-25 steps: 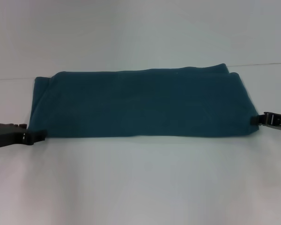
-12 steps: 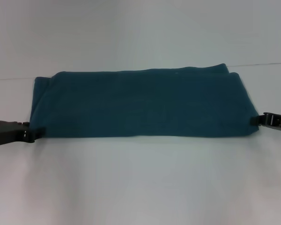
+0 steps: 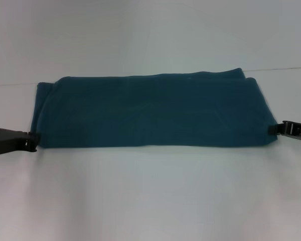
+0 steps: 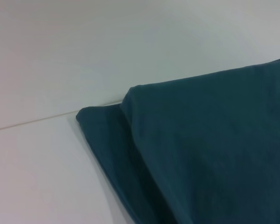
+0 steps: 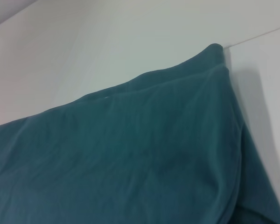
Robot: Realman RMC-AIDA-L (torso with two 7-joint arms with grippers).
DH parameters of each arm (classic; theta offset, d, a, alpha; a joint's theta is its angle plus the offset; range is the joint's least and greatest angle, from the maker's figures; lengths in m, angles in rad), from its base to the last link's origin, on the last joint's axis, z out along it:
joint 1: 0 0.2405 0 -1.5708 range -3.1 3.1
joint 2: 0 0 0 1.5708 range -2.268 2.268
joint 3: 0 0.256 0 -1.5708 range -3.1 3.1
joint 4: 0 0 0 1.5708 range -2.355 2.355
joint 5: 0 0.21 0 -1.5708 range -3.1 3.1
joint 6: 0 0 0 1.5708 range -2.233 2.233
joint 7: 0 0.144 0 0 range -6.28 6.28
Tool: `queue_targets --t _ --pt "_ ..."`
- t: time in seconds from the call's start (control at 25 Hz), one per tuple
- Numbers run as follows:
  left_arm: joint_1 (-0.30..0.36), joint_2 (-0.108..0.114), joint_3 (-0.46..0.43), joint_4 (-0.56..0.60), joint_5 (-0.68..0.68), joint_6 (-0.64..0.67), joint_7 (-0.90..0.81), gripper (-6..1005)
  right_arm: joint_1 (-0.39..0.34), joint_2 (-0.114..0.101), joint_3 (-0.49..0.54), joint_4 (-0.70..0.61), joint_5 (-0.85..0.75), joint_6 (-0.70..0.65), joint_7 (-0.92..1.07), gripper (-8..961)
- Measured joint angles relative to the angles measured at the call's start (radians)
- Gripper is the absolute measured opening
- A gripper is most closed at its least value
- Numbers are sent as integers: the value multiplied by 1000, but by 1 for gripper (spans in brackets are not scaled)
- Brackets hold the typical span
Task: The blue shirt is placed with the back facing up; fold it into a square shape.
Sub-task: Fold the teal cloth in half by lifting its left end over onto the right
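The blue shirt (image 3: 150,113) lies as a long folded band across the white table (image 3: 150,196). The left gripper (image 3: 34,141) is at its near-left corner, though its opening is unclear. The right gripper (image 3: 274,128) touches the right edge – grip unclear.

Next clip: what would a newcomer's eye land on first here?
The blue shirt, folded into a long dark band, lies across the middle of the white table. A pincer sits at each end: the left pincer at its near left corner, the right pincer at its right edge.
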Motion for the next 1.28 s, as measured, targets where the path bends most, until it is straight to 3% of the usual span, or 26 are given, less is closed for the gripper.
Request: queue_targets --t 0.12,0.36,0.92,1.28 --pt "0 0 0 -2 0 -8 0 78 0 0 0 0 0 0 0 9" --pt "5 -1 0 11 0 -5 -8 -2 0 0 0 0 0 -1 0 10" --pt "111 -5 -15 143 -14 170 -53 -1 -5 0 10 0 0 -34 -69 10" --pt "178 -7 -32 210 -74 346 -47 -1 -54 9 97 -29 2 -149 -168 9"
